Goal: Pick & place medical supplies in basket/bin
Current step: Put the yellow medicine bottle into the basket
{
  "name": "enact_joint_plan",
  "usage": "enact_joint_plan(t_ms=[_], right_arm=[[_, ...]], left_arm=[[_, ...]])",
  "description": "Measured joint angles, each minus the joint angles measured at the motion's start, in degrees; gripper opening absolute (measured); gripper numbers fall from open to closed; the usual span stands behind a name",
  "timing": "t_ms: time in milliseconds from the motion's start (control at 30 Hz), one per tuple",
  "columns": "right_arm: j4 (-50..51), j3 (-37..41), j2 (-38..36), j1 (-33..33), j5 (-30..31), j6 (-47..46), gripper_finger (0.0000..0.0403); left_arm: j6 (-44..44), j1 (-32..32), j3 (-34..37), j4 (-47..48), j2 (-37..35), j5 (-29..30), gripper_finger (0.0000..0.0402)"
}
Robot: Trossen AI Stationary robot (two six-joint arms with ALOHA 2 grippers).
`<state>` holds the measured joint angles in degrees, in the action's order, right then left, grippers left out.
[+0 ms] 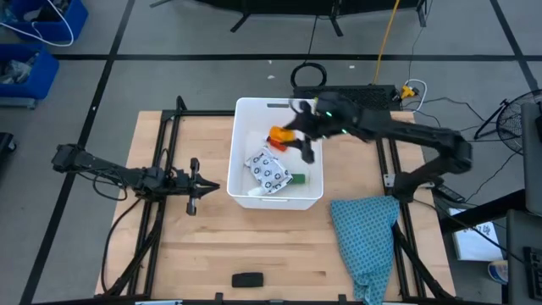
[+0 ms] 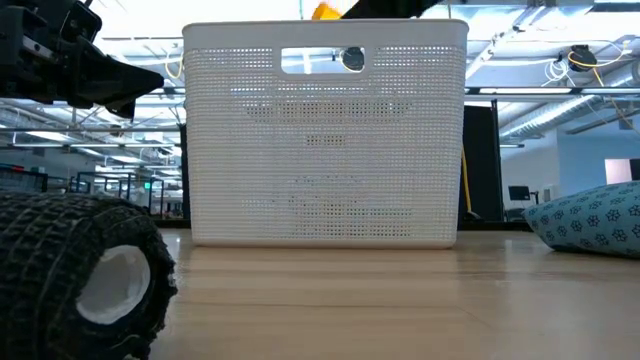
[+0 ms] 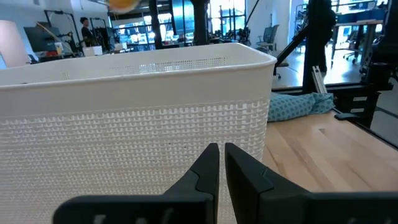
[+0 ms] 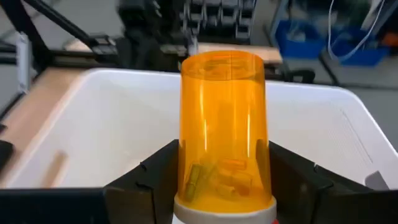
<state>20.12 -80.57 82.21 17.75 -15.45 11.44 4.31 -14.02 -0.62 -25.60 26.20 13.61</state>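
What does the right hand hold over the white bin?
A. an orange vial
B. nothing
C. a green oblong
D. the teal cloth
A: the right hand grips the orange vial between its fingers, above the white bin.

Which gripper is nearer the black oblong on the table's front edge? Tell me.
Left. The left gripper is held up above the table, nearer the black oblong; the right gripper holds the orange vial over the bin, farther away.
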Motion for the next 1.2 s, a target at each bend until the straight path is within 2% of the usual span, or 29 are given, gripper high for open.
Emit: enact_joint_plan(t_ms=[133,333,533,767,1000,1200], right_arm=[[3.8,-5.7,8.1,3.5,-1.2,3.4,0.0188],[7.1,-6.5,17.2,6.7,-0.8,11.6,0.0189],[14.7,-6.5,24.4,6.8,12.6,22.2,0.0188],[20.1,-6.5,30.2,7.0,18.4,25.8,0.0191],[22.7,-6.6,35.1,7.0,18.7,27.2,0.0189],[21.5,-6.5,35.4,7.0,20.1,25.9,0.0211]], left_arm=[[1.1,0.0,0.0,0.1,0.0,0.0,0.0031],[0.6,0.0,0.0,0.2,0.0,0.0,0.0031],[1.0,0.0,0.0,0.6,0.0,0.0,0.0031],[1.9,0.0,0.0,0.5,0.0,0.0,0.0031],[2.0,0.0,0.0,0.5,0.0,0.0,0.0031],[1.6,0.0,0.0,0.6,0.0,0.0,0.0031]])
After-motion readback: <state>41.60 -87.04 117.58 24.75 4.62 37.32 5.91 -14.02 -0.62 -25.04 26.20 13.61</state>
